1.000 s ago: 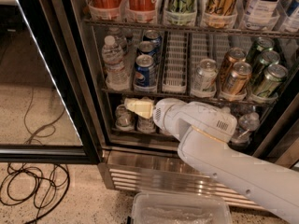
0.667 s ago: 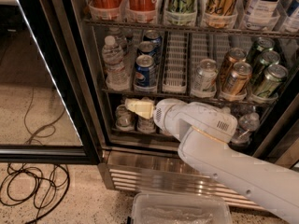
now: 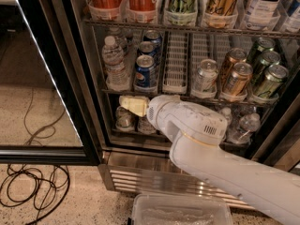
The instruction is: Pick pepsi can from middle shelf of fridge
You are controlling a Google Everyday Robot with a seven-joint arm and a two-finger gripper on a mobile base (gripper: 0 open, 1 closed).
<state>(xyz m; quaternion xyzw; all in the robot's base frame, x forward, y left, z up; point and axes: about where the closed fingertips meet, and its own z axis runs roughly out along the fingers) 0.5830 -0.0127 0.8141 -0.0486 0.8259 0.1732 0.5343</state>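
The fridge stands open in the camera view. On its middle shelf, a blue pepsi can stands at the front of a lane, with two more blue cans behind it. My gripper, cream-coloured at the end of the white arm, sits just below the front edge of that shelf, under the pepsi can and apart from it. It holds nothing that I can see.
A water bottle stands left of the pepsi can; empty white lane trays lie to its right. Further right are a silver can, gold cans and green cans. The glass door is open on the left. Cables and a plastic bin lie on the floor.
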